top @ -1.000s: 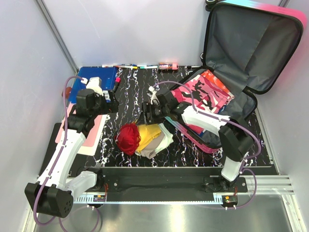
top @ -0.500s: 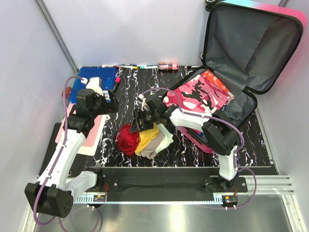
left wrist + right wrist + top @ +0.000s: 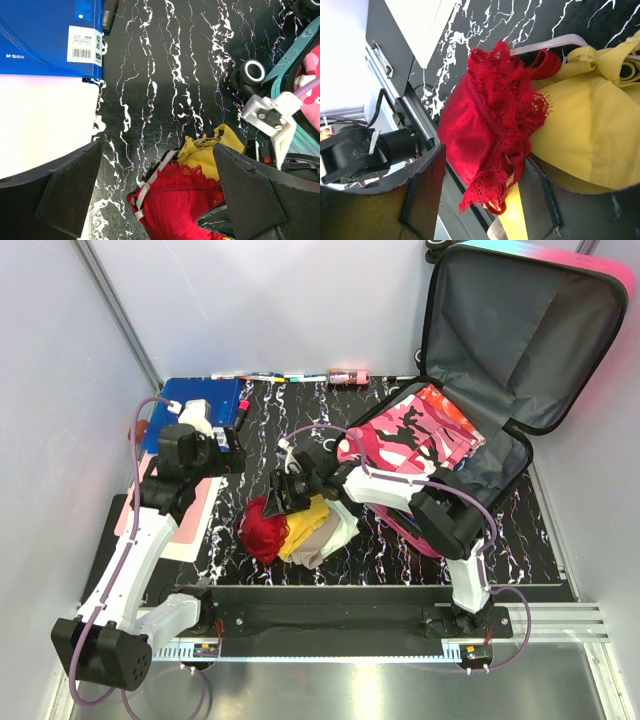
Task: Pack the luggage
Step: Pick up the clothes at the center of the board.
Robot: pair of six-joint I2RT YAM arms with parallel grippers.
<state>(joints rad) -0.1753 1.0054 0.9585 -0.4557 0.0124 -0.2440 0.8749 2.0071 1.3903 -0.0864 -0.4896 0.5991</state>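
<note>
The luggage (image 3: 520,330) stands open at the back right, its grey-lined lid upright, with pink camouflage clothing (image 3: 420,435) in its base. Its black wheel (image 3: 251,72) shows in the left wrist view. A pile of clothes lies at the front middle: a red lace garment (image 3: 262,530), a yellow one (image 3: 312,512) and a pale one (image 3: 335,535). My right gripper (image 3: 283,502) is down on the pile, open, with the red lace garment (image 3: 485,120) between its jaws (image 3: 480,195). My left gripper (image 3: 228,455) is open and empty, above the mat left of the pile (image 3: 160,195).
A flat blue folder (image 3: 195,405) lies at the back left, with white and pink sheets (image 3: 190,525) in front of it. Markers (image 3: 265,377) and a small pink item (image 3: 348,375) lie along the back edge. A red pen (image 3: 242,410) lies beside the folder.
My right gripper has moved left and down from the middle of the mat onto the pile, now straddling the red garment, which has shifted slightly. The left arm has not moved.
</note>
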